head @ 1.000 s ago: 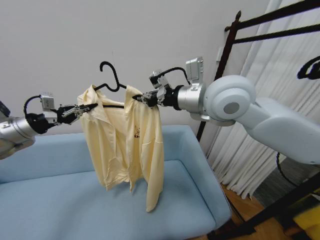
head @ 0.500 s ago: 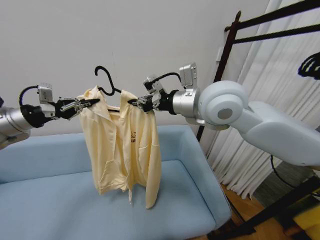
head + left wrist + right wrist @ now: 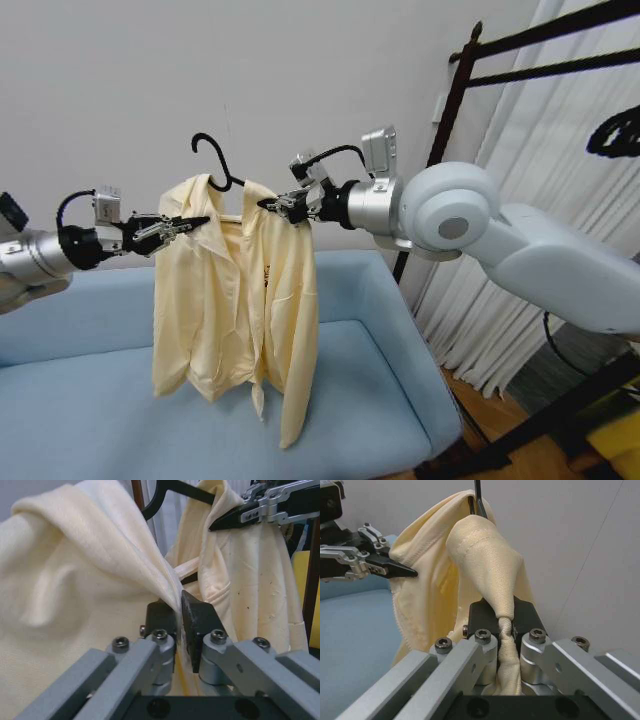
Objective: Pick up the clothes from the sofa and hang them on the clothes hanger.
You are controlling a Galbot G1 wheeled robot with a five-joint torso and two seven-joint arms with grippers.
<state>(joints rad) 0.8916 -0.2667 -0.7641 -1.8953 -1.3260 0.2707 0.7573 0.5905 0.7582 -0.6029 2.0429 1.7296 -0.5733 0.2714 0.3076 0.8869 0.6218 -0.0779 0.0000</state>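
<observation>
My left gripper (image 3: pixel 199 220) is starting to open on a fold of cloth at one shoulder of the one yellow shirt (image 3: pixel 240 300), and my right gripper (image 3: pixel 268 204) is pinched tight on the other shoulder. The shirt sits on one black hanger (image 3: pixel 211 150) and hangs between my two grippers, above the one blue sofa (image 3: pixel 90 400), left of the dark rack (image 3: pixel 452 100).

I hold the garment (image 3: pixel 240 300) on the hanger (image 3: pixel 187 491) in the air above the sofa (image 3: pixel 100 400), with my left gripper (image 3: pixel 200 220) starting to open at its shoulder on the left and my right gripper (image 3: pixel 268 205) pinching the other shoulder on the right. The wall (image 3: pixel 100 80) lies behind them. The clothes rack (image 3: pixel 450 100) stands right of the sofa, the curtain (image 3: pixel 540 200) behind it.
</observation>
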